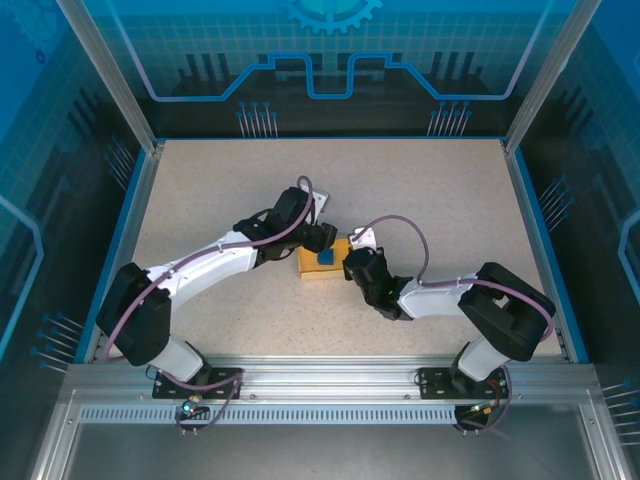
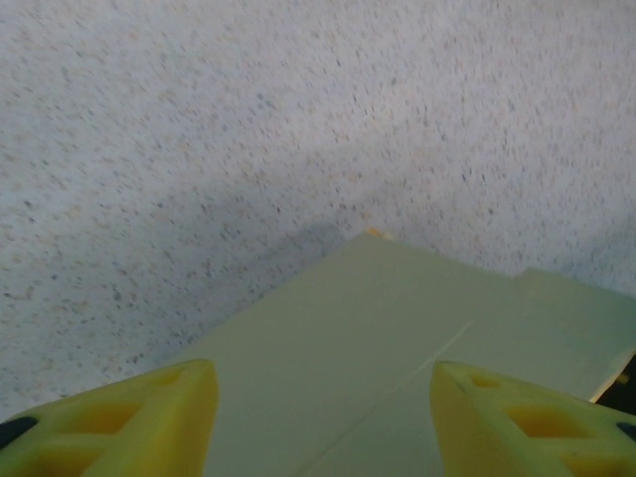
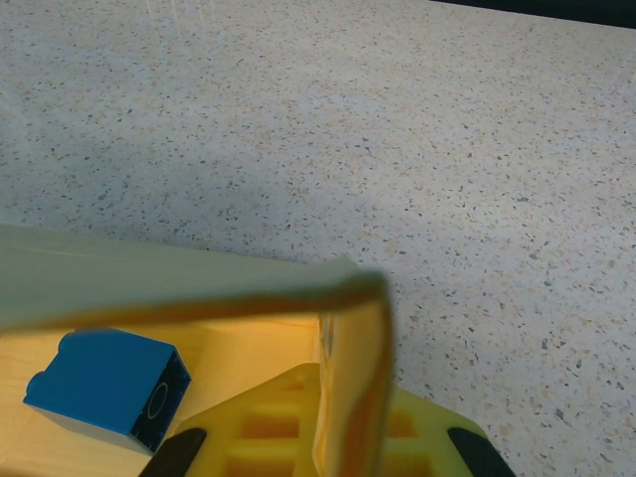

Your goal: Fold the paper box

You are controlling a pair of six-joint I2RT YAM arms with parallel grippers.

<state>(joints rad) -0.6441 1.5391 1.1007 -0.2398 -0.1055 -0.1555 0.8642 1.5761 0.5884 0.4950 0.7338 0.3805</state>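
Paper box (image 1: 312,267) wall pinched by right gripper (image 3: 348,437); left gripper (image 2: 323,412) spread above it. Risk: hard push crumples wall, spills blue block (image 3: 104,388).

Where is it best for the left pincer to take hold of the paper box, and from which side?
Probably the free edge of the flat flap of the paper box, approached from its left, where the left pincer hangs open above it. The flap is thin sheet, so only an edge fits between the fingers; the right pincer is shut on the right wall.
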